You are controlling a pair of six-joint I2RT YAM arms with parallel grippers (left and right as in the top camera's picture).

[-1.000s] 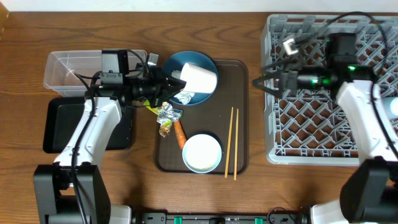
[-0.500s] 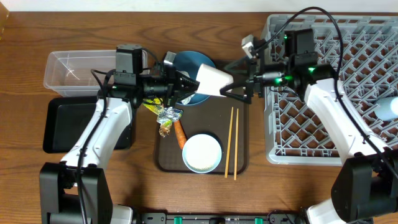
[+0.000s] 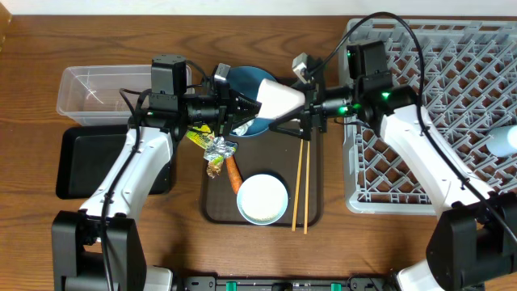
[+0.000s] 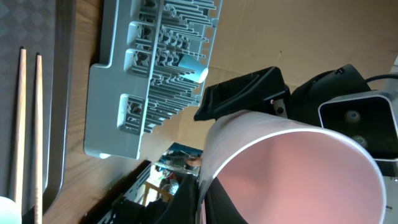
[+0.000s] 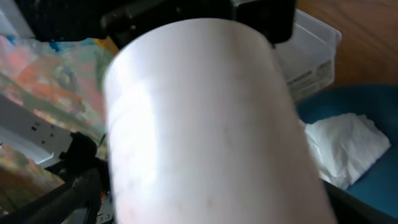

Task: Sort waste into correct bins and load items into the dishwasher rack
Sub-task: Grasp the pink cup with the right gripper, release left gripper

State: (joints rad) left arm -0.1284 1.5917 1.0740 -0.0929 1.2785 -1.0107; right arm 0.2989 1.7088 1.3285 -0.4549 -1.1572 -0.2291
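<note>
Clamping the small pink cup (image 3: 279, 99) by its rim, the left gripper (image 3: 252, 107) holds it sideways above the dark blue bowl (image 3: 245, 81), which contains crumpled white tissue (image 5: 345, 146). The right gripper (image 3: 292, 103) straddles the cup, fingers spread. A light blue cup (image 3: 502, 140) lies in the grey dishwasher rack (image 3: 420, 174).

A dark brown serving tray (image 3: 216, 202), rectangular with rounded corners and a low raised rim, lies at the middle of the wood-grain surface (image 3: 32, 234), its long sides running from 12 to 6 o'clock. The surface is mid-brown, with its grain running from 9 to 3 o'clock. At the far 10 o'clock corner the frame cuts off a tan thing (image 3: 4, 28), too little of it showing to tell what it is.
</note>
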